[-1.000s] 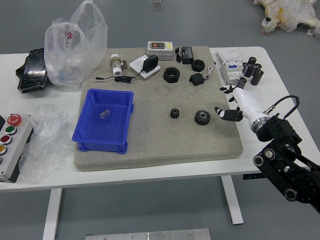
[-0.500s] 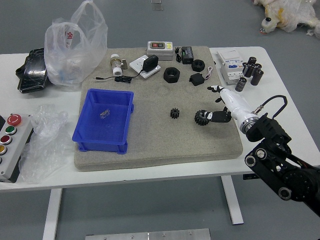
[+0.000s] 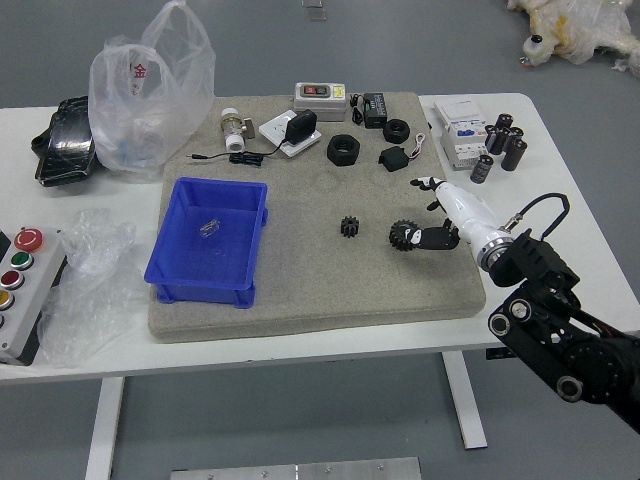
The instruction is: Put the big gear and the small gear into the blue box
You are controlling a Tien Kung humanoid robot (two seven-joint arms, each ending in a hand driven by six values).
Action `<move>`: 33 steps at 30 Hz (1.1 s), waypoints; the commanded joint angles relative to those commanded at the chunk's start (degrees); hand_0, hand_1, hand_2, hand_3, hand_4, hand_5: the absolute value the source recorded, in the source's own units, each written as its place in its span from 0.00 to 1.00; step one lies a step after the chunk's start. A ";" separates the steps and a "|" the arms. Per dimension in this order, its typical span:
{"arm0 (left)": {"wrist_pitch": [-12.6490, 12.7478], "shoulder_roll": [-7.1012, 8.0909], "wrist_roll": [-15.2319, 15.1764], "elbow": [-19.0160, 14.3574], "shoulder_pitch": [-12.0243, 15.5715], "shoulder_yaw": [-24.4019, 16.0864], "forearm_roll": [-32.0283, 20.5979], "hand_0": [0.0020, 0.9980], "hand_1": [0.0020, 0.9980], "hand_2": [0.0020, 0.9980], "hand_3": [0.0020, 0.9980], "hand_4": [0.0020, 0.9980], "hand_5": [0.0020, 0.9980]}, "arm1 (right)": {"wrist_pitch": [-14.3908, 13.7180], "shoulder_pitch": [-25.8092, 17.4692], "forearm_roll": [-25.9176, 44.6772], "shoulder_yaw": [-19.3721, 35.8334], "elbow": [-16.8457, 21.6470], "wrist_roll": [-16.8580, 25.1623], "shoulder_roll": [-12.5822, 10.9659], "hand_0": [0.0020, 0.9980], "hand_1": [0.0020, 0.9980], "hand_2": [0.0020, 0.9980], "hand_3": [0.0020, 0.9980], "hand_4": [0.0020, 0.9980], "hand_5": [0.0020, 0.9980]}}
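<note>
One big gear [image 3: 400,235] sits just left of my right hand [image 3: 468,212], by the lower fingertip, so I'd edge the spread, empty fingers leftward.

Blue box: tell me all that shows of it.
The blue box is an open, shallow, four-sided container with a raised rim and no lid, plastic by its look. It sits upright on the grey mat, its near-left corner at the mat's left edge. Inside, toward the far side, lie a few thin, metallic-looking bits, too small to identify. Neither gear is in it.
</note>
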 joint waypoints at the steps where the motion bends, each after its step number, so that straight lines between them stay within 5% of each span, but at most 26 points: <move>1: 0.00 -0.02 0.00 0.00 0.00 0.01 -0.02 0.65 0.59 0.57 0.66 0.68 0.36 | 0.03 0.04 0.04 -0.11 -0.09 -0.03 0.06 0.37 0.68 0.88 0.90 0.81 0.28; 33: 0.07 -0.46 0.03 -0.06 -0.04 0.17 -0.42 0.65 0.59 0.57 0.66 0.68 0.36 | 2.39 1.85 0.16 -4.12 -4.12 -1.99 0.86 0.37 0.68 0.87 0.89 0.86 0.34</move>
